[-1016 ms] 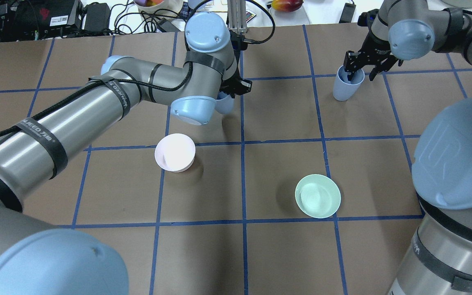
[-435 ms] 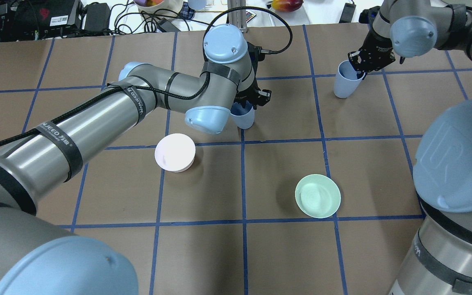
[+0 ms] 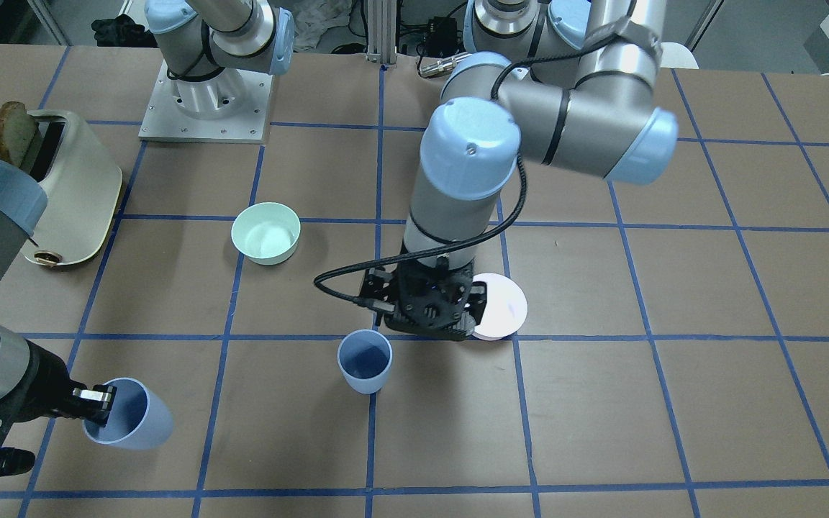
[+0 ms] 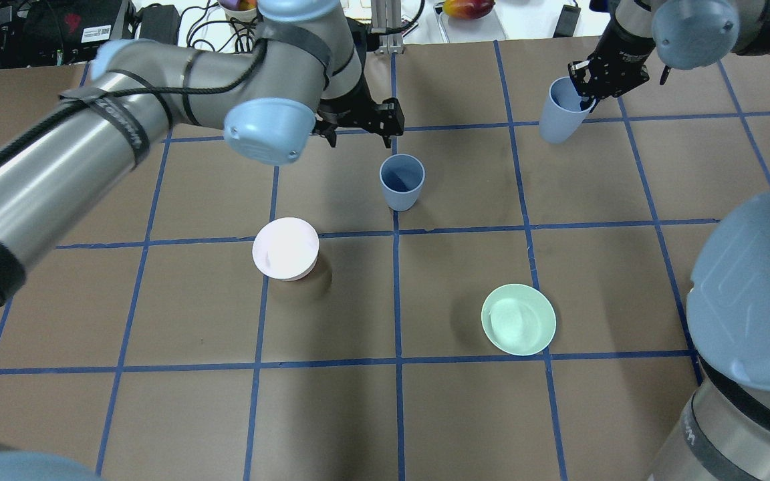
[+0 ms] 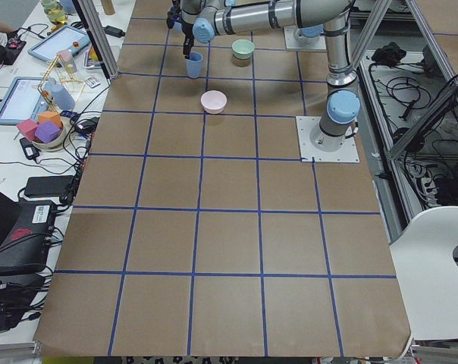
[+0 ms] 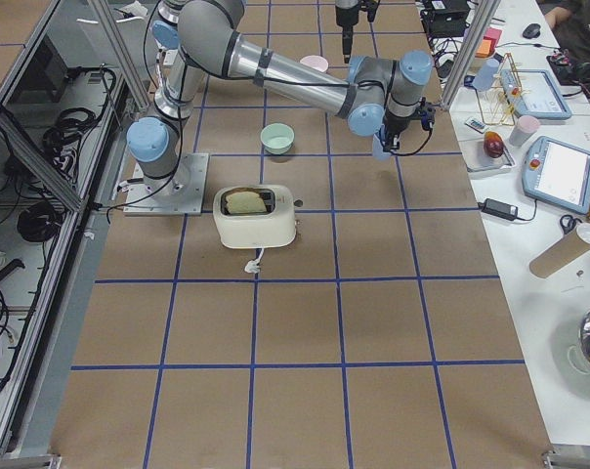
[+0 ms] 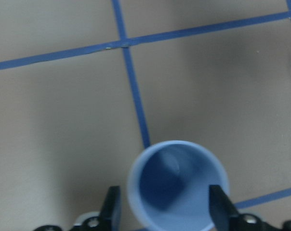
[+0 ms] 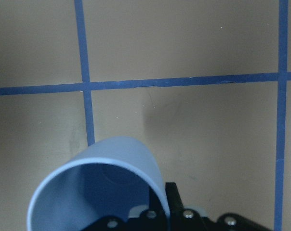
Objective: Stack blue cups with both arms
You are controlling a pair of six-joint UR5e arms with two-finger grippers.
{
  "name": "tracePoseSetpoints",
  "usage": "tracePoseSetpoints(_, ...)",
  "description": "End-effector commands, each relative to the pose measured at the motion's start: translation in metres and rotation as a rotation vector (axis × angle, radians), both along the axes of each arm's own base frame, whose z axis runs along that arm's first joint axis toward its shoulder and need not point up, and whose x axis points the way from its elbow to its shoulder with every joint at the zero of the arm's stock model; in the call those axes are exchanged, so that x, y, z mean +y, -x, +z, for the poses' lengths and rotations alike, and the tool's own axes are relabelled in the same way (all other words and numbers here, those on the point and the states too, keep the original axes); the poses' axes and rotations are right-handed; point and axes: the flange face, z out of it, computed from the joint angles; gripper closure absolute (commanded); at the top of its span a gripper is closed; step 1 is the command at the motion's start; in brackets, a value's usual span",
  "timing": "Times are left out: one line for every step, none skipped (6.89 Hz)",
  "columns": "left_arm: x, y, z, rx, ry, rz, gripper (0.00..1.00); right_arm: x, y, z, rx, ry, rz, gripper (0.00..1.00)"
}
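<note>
One blue cup (image 4: 402,180) stands upright on the table near the centre grid line; it also shows in the front view (image 3: 365,368) and the left wrist view (image 7: 177,187). My left gripper (image 4: 360,137) is open above it, fingers (image 7: 112,208) on either side and apart from the rim. My right gripper (image 4: 585,90) is shut on the rim of the second blue cup (image 4: 557,113) and holds it tilted at the far right. That cup also shows in the front view (image 3: 130,416) and the right wrist view (image 8: 99,187).
A pale pink bowl (image 4: 285,248) sits left of centre and a mint-green bowl (image 4: 519,319) sits nearer the robot on the right. A toaster (image 3: 73,194) with bread stands by the right arm's base. Cables and boxes lie beyond the far table edge.
My left gripper has let go of its cup, leaving it upright near the centre line, and has risen and pulled back. My right gripper has closed on the other cup's rim and tilted it.
</note>
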Motion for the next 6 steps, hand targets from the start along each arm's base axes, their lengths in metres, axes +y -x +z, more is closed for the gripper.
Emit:
tracePoseSetpoints(0.026,-0.094,0.075,-0.017,-0.144,0.124,0.0,0.021,-0.083,0.054,0.0,-0.009,-0.075,1.0)
tracePoseSetpoints(0.05,-0.115,0.097,-0.017,-0.164,0.115,0.0,0.034,-0.113,0.071,0.0,-0.03,-0.108,1.0)
tracePoseSetpoints(0.085,-0.121,0.119,-0.028,-0.151,0.12,0.0,0.046,-0.152,0.081,-0.002,-0.037,-0.161,1.0)
tracePoseSetpoints(0.122,-0.122,0.128,-0.03,-0.146,0.117,0.0,0.059,-0.199,0.087,-0.008,-0.032,-0.189,1.0)
tracePoseSetpoints(0.137,-0.121,0.133,-0.027,-0.122,0.117,0.0,0.072,-0.233,0.089,-0.018,-0.041,-0.2,1.0)
tracePoseSetpoints(0.131,-0.125,0.133,-0.044,-0.1,0.119,0.0,0.089,-0.27,0.079,-0.009,-0.059,-0.149,1.0)
